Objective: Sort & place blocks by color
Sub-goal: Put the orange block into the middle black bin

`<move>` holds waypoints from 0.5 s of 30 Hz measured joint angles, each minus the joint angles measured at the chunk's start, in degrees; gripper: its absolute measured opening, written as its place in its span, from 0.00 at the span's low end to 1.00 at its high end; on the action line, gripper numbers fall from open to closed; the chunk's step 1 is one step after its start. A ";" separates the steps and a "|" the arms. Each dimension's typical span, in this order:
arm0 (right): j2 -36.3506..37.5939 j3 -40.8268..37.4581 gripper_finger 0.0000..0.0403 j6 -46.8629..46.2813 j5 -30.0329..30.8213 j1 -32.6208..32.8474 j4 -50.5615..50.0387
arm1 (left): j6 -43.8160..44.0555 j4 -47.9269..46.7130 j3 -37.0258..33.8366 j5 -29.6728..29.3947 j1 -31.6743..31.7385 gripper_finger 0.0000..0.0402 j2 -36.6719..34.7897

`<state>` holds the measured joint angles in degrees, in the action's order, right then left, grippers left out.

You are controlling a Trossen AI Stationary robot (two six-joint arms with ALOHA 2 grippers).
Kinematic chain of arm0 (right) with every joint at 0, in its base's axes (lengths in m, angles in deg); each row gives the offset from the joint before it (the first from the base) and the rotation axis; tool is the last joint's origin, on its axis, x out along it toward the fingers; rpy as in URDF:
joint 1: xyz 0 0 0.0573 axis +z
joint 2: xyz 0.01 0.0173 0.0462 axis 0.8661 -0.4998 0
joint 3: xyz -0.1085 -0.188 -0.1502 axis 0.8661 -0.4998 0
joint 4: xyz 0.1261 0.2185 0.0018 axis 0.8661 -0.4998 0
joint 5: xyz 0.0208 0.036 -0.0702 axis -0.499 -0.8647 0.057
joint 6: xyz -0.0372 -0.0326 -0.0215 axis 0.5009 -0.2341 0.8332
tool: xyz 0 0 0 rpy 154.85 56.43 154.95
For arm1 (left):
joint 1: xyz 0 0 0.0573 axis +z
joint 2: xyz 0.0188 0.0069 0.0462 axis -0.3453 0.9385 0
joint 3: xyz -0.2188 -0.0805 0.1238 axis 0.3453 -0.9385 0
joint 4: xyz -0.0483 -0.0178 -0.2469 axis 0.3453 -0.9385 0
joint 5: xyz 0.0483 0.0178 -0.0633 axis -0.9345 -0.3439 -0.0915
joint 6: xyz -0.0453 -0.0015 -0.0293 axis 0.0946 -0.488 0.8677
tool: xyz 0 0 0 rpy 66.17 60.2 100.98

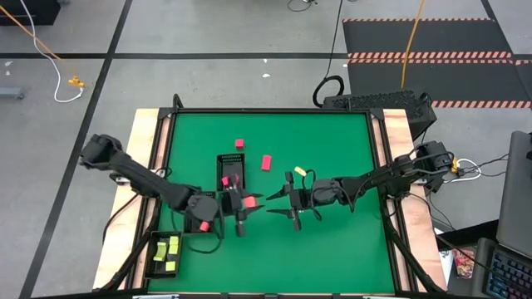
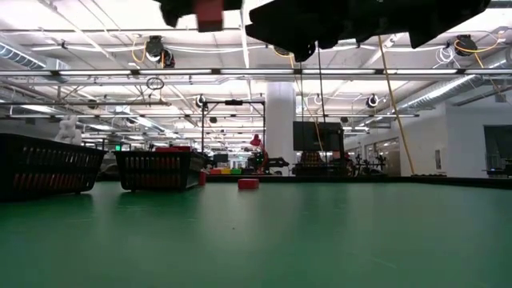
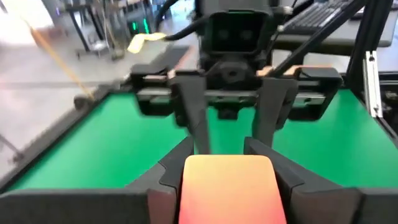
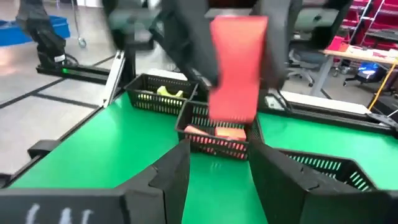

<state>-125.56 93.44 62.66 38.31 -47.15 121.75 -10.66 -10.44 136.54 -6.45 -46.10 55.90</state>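
My left gripper (image 1: 253, 203) hovers over the table's middle, shut on a salmon-pink block (image 3: 227, 186). My right gripper (image 1: 278, 205) faces it from the right, open, its fingers (image 3: 273, 118) just short of the block (image 4: 236, 68). Two magenta-red blocks (image 1: 239, 144) (image 1: 267, 162) lie loose on the green mat. A black mesh tray (image 1: 223, 159) holds red pieces, another (image 1: 153, 264) at the near left holds yellow ones (image 1: 173, 246), and a third (image 4: 217, 134) holds salmon pieces. My left gripper pinches the salmon-pink block by its two opposite side faces (image 3: 186, 186) between its fingers. The fingers lie about level and point toward the table's right. The block is lifted clear of the mat (image 2: 210, 12) and stands on end between the fingers in the right wrist view.
The trays stand left of centre and at the near left corner (image 2: 40, 164) (image 2: 156, 168). One red block (image 2: 249, 183) lies far across the mat. Green mat lies bare on the right half (image 1: 349, 241). Wooden strips (image 1: 143, 149) edge the table.
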 joint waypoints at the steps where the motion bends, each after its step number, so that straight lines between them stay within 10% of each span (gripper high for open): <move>1: 0.00 0.00 0.39 -0.01 -0.06 0.02 -0.40 | 2.07 -3.28 0.00 -0.10 -0.18 0.30 -1.76; 15: 0.00 -0.02 0.40 -0.05 -0.10 0.00 -0.86 | 52.19 -58.97 0.02 5.15 -3.10 0.30 -12.63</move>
<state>-125.56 93.42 62.61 38.21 -47.14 120.89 41.53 -69.41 136.56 -1.30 -49.21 43.27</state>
